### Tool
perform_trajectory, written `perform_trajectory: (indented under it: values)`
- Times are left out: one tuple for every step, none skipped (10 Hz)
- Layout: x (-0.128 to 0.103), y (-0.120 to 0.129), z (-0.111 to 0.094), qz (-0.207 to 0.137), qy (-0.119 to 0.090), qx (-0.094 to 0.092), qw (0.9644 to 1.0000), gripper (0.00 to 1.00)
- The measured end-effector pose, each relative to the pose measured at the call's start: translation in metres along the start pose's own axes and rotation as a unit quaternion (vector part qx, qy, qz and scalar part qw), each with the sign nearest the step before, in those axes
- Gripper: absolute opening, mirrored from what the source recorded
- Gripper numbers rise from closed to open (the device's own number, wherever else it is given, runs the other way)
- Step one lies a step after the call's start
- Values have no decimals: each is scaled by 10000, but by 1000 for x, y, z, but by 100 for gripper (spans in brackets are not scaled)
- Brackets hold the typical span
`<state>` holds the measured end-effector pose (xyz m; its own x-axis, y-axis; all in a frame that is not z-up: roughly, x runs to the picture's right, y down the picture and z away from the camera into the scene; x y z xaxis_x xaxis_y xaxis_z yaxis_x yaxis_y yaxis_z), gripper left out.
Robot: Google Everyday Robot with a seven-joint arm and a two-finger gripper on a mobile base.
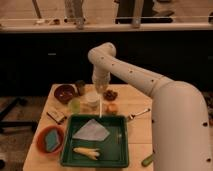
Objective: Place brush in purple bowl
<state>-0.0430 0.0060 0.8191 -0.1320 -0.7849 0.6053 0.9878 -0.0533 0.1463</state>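
Note:
The purple bowl stands at the table's back left. The brush lies flat on the table just right of the green tray, pale head toward the tray, dark handle pointing back right. My gripper points down over the back middle of the table, right of the bowl, above a white cup and well left of the brush. A thin pale line runs straight down from it to the tray's back rim; I cannot tell what it is.
The green tray holds a white cloth and a pale yellow vegetable. An orange bowl with a blue sponge stands front left. A dish of dark red bits, a dark cup and a green vegetable are also on the table.

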Motion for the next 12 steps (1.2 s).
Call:
perform_trajectory:
  values:
    - [2,-20,-2,-91,19,9,10000,0]
    - [4,-40,-6,-108,59,46,9999,0]
    - [6,-55,-10,-52,118,98,9999,0]
    - [9,-65,-11,37,164,139,9998,0]
    - [12,-75,-12,145,192,175,9996,0]
    - [15,-90,-10,355,191,229,9989,0]
    - [16,-96,-7,567,161,265,9979,0]
    - [18,-98,-1,768,138,261,9966,0]
    - [18,-108,7,971,75,267,9949,0]
    - [18,-119,13,1064,15,286,9939,0]
    - [17,-119,14,1087,2,272,9937,0]
    - [17,-114,14,1105,-11,235,9936,0]
